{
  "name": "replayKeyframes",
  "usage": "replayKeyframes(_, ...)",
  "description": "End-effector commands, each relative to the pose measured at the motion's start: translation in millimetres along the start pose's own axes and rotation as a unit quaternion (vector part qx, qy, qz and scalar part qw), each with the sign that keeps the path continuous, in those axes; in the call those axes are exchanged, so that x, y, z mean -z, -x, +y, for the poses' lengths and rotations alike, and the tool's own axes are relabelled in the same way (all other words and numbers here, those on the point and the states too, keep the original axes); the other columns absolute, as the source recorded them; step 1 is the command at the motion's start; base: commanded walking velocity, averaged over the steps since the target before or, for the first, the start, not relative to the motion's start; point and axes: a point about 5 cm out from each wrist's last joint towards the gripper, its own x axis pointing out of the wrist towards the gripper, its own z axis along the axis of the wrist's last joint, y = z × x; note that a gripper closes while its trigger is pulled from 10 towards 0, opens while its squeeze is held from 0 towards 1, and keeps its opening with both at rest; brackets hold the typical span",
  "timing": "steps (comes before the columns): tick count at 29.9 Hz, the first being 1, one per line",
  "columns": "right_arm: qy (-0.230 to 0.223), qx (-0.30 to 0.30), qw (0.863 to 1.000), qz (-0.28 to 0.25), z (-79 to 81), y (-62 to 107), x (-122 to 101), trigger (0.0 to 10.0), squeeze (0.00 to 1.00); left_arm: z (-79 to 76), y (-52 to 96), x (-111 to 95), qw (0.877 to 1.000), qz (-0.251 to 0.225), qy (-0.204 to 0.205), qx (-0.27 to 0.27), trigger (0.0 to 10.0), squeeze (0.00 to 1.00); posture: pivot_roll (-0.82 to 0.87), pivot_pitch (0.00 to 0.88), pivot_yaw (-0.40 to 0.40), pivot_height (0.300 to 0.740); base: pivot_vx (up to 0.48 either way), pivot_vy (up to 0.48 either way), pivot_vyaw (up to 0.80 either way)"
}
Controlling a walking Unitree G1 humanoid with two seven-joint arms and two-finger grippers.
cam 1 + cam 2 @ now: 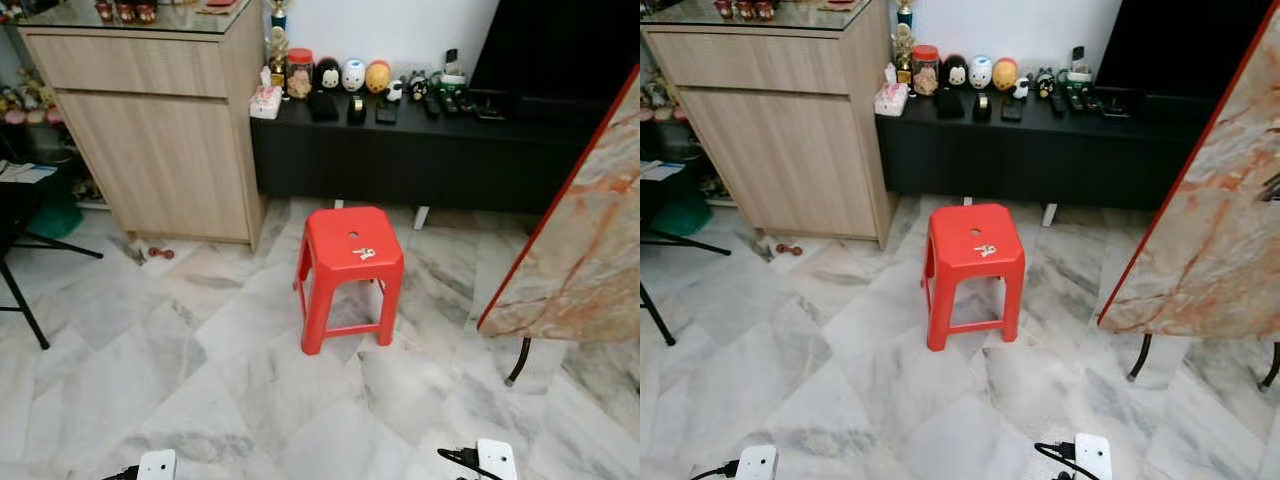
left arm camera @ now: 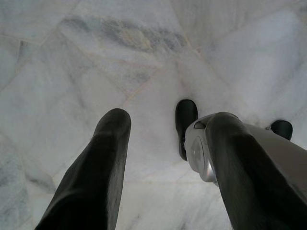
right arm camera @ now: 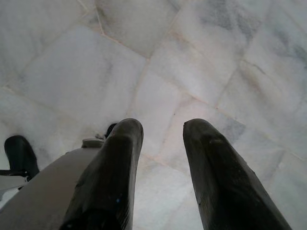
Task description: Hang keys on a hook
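Observation:
A small bunch of keys [image 1: 364,253] lies on top of a red plastic stool [image 1: 340,235], which stands on the marble floor ahead of me, about a step or two away. Both arms hang down at my sides, far from the stool. My left gripper [image 2: 165,122] points at the floor tiles with its two black fingers spread apart and nothing between them. My right gripper [image 3: 164,127] hangs the same way, open and holding nothing. The white wrist units [image 1: 157,465] [image 1: 495,458] peek in at the lower edge of the head views.
A light wooden cabinet [image 1: 150,130] stands at the back left. Beside it is a low black console [image 1: 420,160] with figurines and remotes. A marble tabletop with a red edge [image 1: 585,250] juts in on the right. Black chair legs [image 1: 20,295] are on the left.

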Motion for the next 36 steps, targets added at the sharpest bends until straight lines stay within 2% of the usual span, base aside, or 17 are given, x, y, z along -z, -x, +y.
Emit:
replayKeyframes(1,0.002,-0.002,1.000,-0.005,-0.3,-0.3,-3.5,10.0,0.00,-2.5,0.0,3.0,1.000,0.011,0.004,0.007,10.0,0.00,-0.01,0.033,-0.065,0.740,0.000,0.000,0.00)
replayKeyframes(4,0.003,-0.004,1.000,-0.006,0.3,-0.4,-3.8,10.0,0.00,-2.4,-0.1,2.6,1.000,0.010,0.004,0.008,10.0,0.00,-0.01,0.035,-0.065,0.740,0.000,0.000,0.00)
replayKeyframes(7,0.032,-0.011,0.999,-0.003,0.9,-0.6,-5.3,10.0,0.00,-2.0,-0.1,2.3,1.000,0.012,-0.002,0.008,10.0,0.00,-0.01,0.035,-0.064,0.740,0.295,0.000,0.00)
replayKeyframes(12,0.044,-0.016,0.999,-0.003,1.3,-0.8,-6.5,10.0,0.00,-1.9,-0.3,1.7,1.000,0.011,-0.003,0.007,10.0,0.00,-0.01,0.037,-0.064,0.740,0.341,0.000,0.00)
replayKeyframes(20,0.063,-0.017,0.998,-0.007,1.6,-1.1,-9.1,10.0,0.00,-2.0,-0.5,0.6,1.000,0.011,-0.004,0.009,10.0,0.00,-0.02,0.035,-0.060,0.740,0.348,0.000,0.62)
replayKeyframes(23,0.052,-0.012,0.999,-0.005,0.7,-1.0,-8.5,10.0,0.00,-3.1,-0.7,-0.1,1.000,0.010,-0.009,0.013,10.0,0.00,-0.01,0.035,-0.065,0.740,0.349,0.000,0.00)
replayKeyframes(36,0.071,-0.016,0.997,-0.006,-3.2,-0.9,-10.7,10.0,0.00,-6.3,-0.9,1.1,1.000,0.011,0.004,0.010,10.0,0.00,0.02,0.043,-0.094,0.740,0.347,0.000,0.00)
